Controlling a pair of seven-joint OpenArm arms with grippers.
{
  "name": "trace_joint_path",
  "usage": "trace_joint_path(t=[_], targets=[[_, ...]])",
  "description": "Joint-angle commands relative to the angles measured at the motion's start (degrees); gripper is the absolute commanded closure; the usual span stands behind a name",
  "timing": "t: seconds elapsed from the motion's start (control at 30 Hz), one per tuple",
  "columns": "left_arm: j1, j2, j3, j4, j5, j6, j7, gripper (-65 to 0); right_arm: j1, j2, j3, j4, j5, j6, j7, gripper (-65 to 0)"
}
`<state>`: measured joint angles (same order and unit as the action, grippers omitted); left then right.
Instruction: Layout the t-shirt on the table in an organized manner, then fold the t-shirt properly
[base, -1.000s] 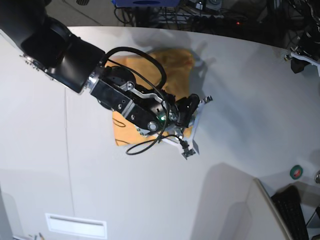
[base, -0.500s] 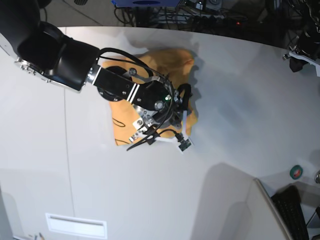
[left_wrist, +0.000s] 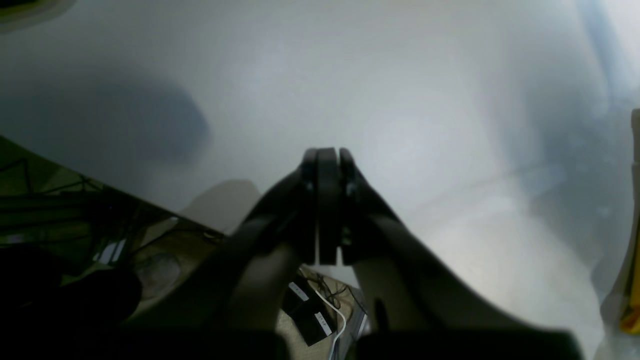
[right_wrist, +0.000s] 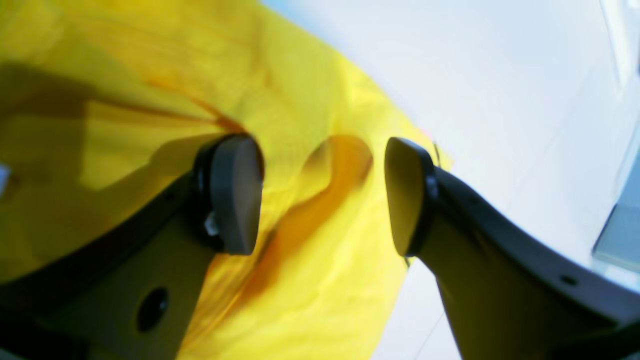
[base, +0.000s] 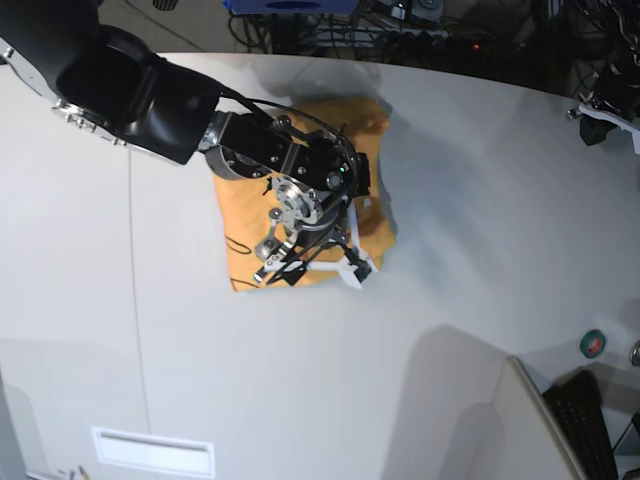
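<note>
The orange t-shirt (base: 246, 205) lies bunched on the white table (base: 470, 200), partly hidden under my right arm. My right gripper (base: 315, 272) hangs open over the shirt's near edge. In the right wrist view this gripper (right_wrist: 320, 195) has its fingers spread apart with nothing between them, above a raised fold of the t-shirt (right_wrist: 310, 260) and close to its edge against the table (right_wrist: 500, 100). My left gripper (base: 603, 112) stays at the far right edge of the table, away from the shirt. In the left wrist view that gripper (left_wrist: 322, 156) is shut and empty above the bare table (left_wrist: 400, 90).
A thin dark seam (base: 137, 300) runs down the table's left part. A green tape roll (base: 592, 345) and a keyboard (base: 585, 425) sit at the right, near corner beside a raised panel (base: 470, 420). Cables lie beyond the curved far edge.
My right gripper has opened and let go of the cloth. It has turned and drawn back left over the shirt, whose right edge now lies on the table. The left arm has not moved.
</note>
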<state>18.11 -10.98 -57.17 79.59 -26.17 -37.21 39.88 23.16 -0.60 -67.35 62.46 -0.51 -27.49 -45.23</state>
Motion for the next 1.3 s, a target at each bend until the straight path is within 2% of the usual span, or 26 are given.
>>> trace_joint_path(t=[0.0, 0.17, 0.3, 0.47, 0.53, 0.6, 0.7, 0.9, 1.07, 1.27], targets=[[0.05, -1.19, -0.28, 0.80, -0.95, -0.46, -1.15, 0.0, 1.41, -1.29, 0.41, 0.01, -1.46, -0.60, 1.50, -36.6], [0.05, -1.19, -0.28, 0.80, -0.95, -0.46, -1.15, 0.0, 1.59, -3.75, 0.58, -4.04, -4.72, -0.69, 5.01, -36.5], [0.05, -1.19, -0.28, 0.80, -0.95, -0.46, -1.15, 0.0, 1.59, -5.07, 5.68, -4.13, -4.72, -0.69, 6.95, -36.3], [0.13, -1.19, -0.28, 0.80, -0.95, -0.46, -1.15, 0.0, 2.56, -5.07, 6.91, -5.97, -4.72, -0.69, 8.79, -36.3], [0.13, -1.19, -0.28, 0.80, -0.95, -0.46, -1.15, 0.0, 2.91, -5.07, 7.35, -7.20, -4.72, -2.36, 8.88, -36.3], [0.13, -1.19, -0.28, 0.80, -0.95, -0.46, -1.15, 0.0, 2.91, -5.33, 10.69, -7.12, -4.63, -4.21, 8.88, -36.3], [0.13, -1.19, -0.28, 0.80, -0.95, -0.46, -1.15, 0.0, 2.64, -5.42, 13.95, -6.06, -4.54, -3.15, 8.88, -36.3], [0.05, -1.19, -0.28, 0.80, -0.95, -0.46, -1.15, 0.0, 1.77, -6.65, 13.95, -5.97, -4.54, -2.36, 8.88, -36.3], [-0.13, -1.19, -0.28, 0.80, -0.95, -0.46, -1.15, 0.0, 1.06, -6.74, 8.23, -4.83, -4.45, -2.36, 8.79, -36.3], [-0.92, -1.19, -0.28, 0.36, -0.95, -0.46, -1.06, 0.0, 1.68, -7.44, 7.79, -4.65, -4.37, -2.27, 8.79, -36.5]])
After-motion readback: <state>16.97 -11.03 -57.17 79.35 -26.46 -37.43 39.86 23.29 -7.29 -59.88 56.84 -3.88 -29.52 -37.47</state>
